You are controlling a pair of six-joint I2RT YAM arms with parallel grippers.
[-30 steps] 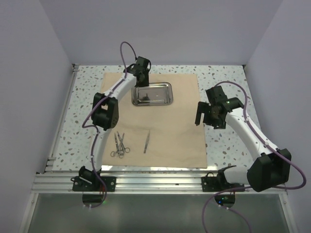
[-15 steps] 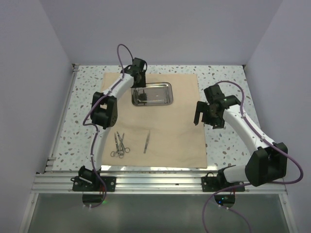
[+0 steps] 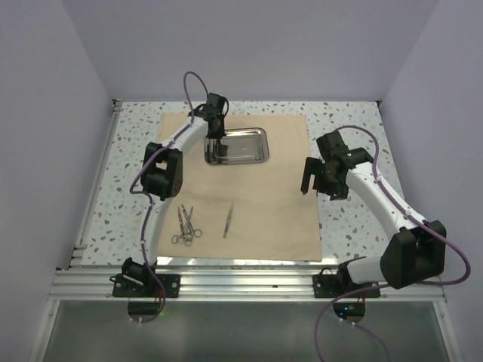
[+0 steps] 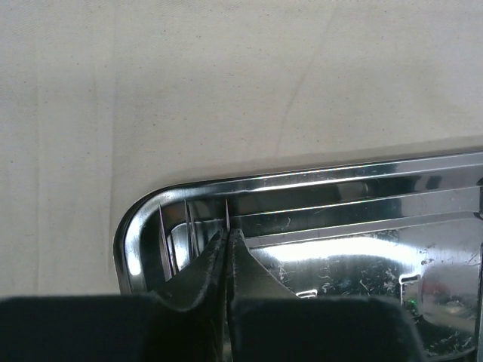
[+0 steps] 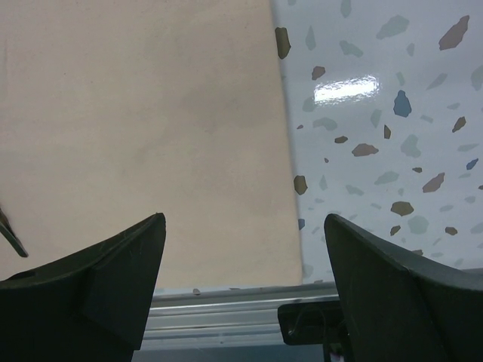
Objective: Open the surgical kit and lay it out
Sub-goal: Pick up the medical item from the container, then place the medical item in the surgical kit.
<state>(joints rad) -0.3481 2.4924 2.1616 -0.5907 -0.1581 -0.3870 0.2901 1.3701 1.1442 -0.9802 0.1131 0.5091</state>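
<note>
three instruments, two forceps (image 3: 185,226) and tweezers (image 3: 228,220), lie near-left on the flat cloth wrap (image 3: 264,204), with the steel tray (image 3: 245,147) at far centre. looks like late laying-out. left gripper (image 4: 226,240) is pressed together over the tray's left end, nothing visibly pinched; next, i'd say, it needs a clean lift clear. right gripper (image 5: 245,226) is spread wide above the cloth's right edge. only the left wrist shows that closed seam; only overhead shows the tools whole.

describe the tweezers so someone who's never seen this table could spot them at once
Find the big tan cloth wrap spread across the speckled table. Near its near edge lie small silver instruments; the tweezers are the lone piece on the right. Unlike the forceps to their left, they are a plain straight strip without finger rings.
</note>
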